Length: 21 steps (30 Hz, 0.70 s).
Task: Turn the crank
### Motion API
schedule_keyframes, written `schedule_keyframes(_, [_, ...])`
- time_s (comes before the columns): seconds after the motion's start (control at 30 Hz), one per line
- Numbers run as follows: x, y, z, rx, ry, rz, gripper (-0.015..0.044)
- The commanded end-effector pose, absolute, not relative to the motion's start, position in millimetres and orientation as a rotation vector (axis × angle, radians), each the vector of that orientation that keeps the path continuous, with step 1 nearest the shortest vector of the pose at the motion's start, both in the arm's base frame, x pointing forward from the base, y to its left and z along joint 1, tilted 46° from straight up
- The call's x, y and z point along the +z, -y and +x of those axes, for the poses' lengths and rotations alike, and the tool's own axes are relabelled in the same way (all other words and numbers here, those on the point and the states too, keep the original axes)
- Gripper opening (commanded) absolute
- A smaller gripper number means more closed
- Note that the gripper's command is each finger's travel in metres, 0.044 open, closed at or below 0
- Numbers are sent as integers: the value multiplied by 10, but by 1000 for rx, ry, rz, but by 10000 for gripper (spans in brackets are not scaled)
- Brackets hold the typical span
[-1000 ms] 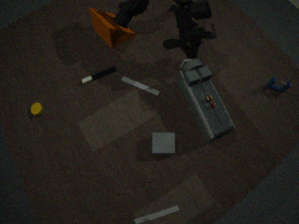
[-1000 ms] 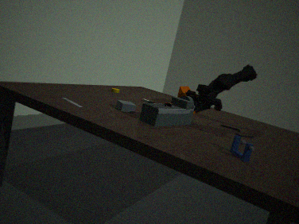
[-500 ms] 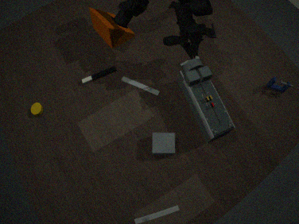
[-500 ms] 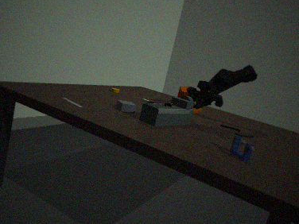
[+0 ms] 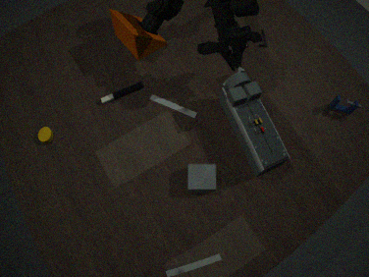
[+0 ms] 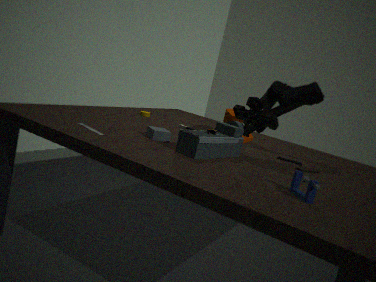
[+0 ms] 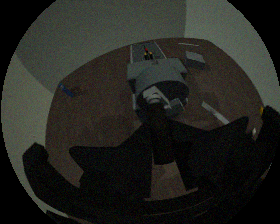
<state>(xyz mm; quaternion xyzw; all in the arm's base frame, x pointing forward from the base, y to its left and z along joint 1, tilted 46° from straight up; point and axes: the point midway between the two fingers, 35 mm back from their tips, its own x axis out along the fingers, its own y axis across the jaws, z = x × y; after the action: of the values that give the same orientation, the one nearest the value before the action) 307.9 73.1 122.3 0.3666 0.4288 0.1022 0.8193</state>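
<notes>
The grey machine (image 5: 247, 137) (image 6: 217, 147) (image 7: 135, 55) has a rounded crank housing at its end nearest the arm. On its top slide the red pointer (image 5: 262, 130) (image 7: 146, 50) sits a little past the brass zero marks (image 5: 257, 122) (image 7: 148, 56), on the side away from the crank, not level with them. The pale crank arm (image 7: 153, 94) shows in front of the housing. My gripper (image 5: 237, 67) (image 7: 155, 121) is shut on the black crank handle (image 7: 160, 132), which points back toward the wrist camera. In the top view the fingers hide the handle.
A grey block (image 5: 202, 177) (image 6: 158, 134) (image 7: 195, 59) stands beside the machine. A blue bracket (image 5: 343, 109) (image 6: 296, 182) (image 7: 67, 90) is on its other side. An orange wedge (image 5: 132, 34), a black-and-white rod (image 5: 129, 89), pale strips (image 5: 173, 106) (image 5: 193, 265) and a yellow cylinder (image 5: 45, 135) lie farther off.
</notes>
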Motion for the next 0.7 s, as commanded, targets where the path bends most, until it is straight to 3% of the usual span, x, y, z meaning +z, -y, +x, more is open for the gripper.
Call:
schedule_keyframes(0.0, [1203, -642, 3071, 205, -911, 784, 0])
schedule_keyframes(0.67, [1097, -542, 3046, 205, -911, 784, 0])
